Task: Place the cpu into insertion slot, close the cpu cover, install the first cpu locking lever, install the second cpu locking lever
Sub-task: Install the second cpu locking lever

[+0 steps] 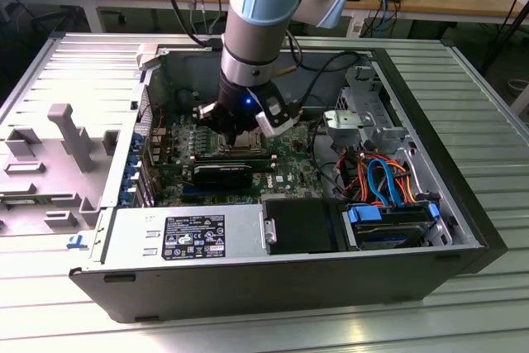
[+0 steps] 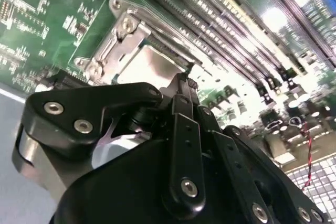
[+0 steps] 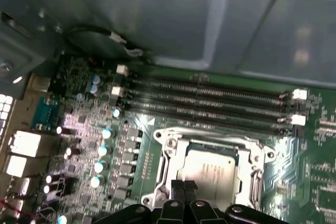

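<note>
One arm reaches down into the open computer case (image 1: 463, 229), its hand (image 3: 182, 184) pinched narrow just above the socket (image 3: 168, 177) at the board's (image 3: 310, 182) centre. Inside sits the chip (image 3: 210, 171), framed by the metal cover (image 3: 257, 174), memory slots (image 3: 210, 98) at twelve o'clock.

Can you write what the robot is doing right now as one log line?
gripper: shut, over socket | cpu: seated in insertion slot | cpu cover: down around chip
</note>
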You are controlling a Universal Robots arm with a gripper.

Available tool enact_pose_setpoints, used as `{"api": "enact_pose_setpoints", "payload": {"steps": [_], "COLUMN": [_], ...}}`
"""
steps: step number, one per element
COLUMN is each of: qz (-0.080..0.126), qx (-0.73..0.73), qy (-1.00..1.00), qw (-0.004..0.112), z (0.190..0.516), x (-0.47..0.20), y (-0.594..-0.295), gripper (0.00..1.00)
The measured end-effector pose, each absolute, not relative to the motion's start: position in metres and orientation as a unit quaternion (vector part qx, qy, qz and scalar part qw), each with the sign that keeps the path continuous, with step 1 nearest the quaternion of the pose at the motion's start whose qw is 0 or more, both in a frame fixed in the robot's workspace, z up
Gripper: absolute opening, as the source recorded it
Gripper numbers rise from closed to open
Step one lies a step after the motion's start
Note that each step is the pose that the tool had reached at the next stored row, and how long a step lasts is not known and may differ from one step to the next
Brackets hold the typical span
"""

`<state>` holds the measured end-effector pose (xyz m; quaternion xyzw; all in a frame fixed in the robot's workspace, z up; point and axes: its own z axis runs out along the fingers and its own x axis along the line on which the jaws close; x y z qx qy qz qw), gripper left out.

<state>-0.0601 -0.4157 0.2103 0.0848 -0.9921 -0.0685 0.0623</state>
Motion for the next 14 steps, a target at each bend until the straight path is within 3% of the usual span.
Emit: {"api": "enact_pose_setpoints", "payload": {"steps": [4, 14], "qz": [-0.036, -0.027], "qx": [0.083, 0.082], "qy": [-0.994, -0.994], "qw": [0.065, 0.073], "z": [0.214, 0.229], "x": [-0.058, -0.047], "y": [-0.412, -0.404], "gripper": [0.11, 0.11]}}
